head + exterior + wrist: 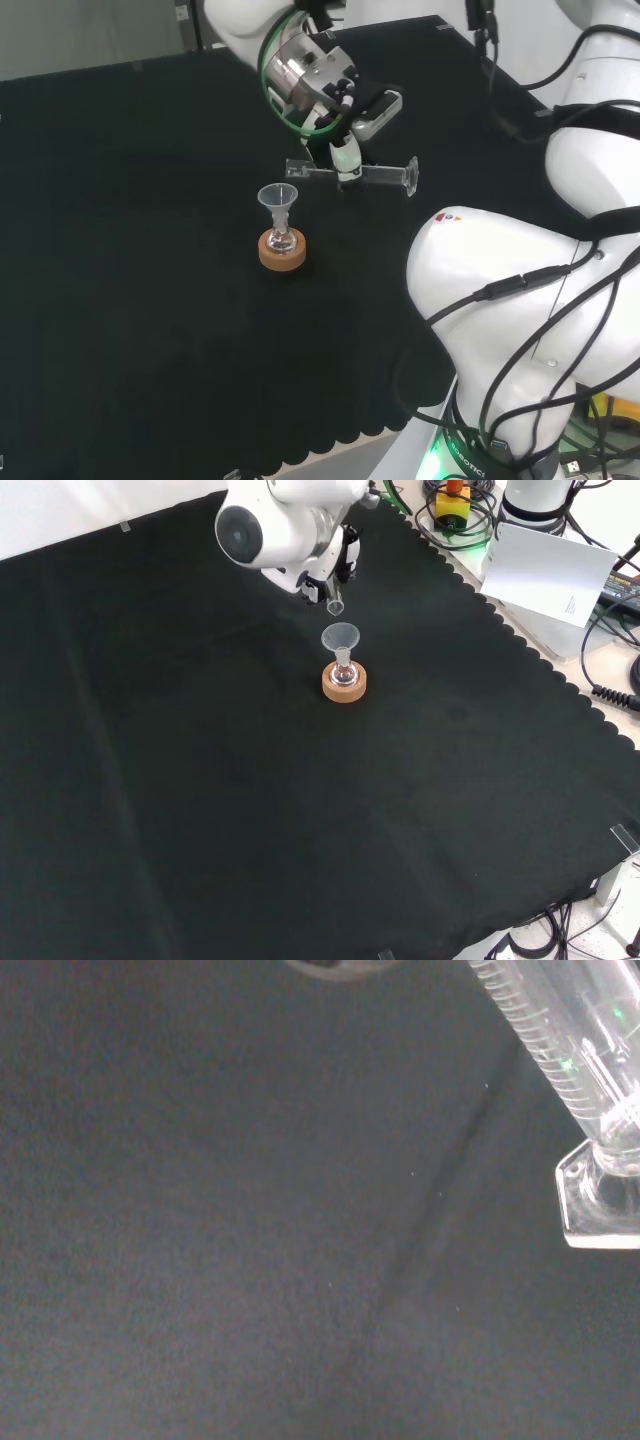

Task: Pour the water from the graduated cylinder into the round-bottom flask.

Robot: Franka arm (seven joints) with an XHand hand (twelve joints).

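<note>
Nearest the head camera I have the arm's own large white link [500,300]; past it lies the black cloth [130,250]. My landmark is the round cork ring stand [283,250], which carries the small clear glass round-bottom flask [281,240] with a clear plastic funnel [278,198] seated in its neck. Above and to the right of the stand, the black and white hand [345,150] has its fingers curled round the clear graduated cylinder [350,172]. The cylinder lies roughly horizontal, its mouth just beside and slightly above the funnel rim, its foot pointing away from the stand. I judge the lift and carry complete, and the pour either at its start or in hand; I cannot see a stream or a water level.

Front view: the cork ring stand [344,683] sits on the cloth with the funnel [340,637] above it. The cylinder mouth [335,606] hangs just above the funnel, apart from it. The hand [340,560] is largely behind the arm's link.

Wrist view: the cylinder's graduated wall [560,1055] and clear foot [600,1200] cross over bare cloth. I cannot tell how much water remains. Remaining, in my judgement: complete the tilt, drain the cylinder, then set it down.
</note>
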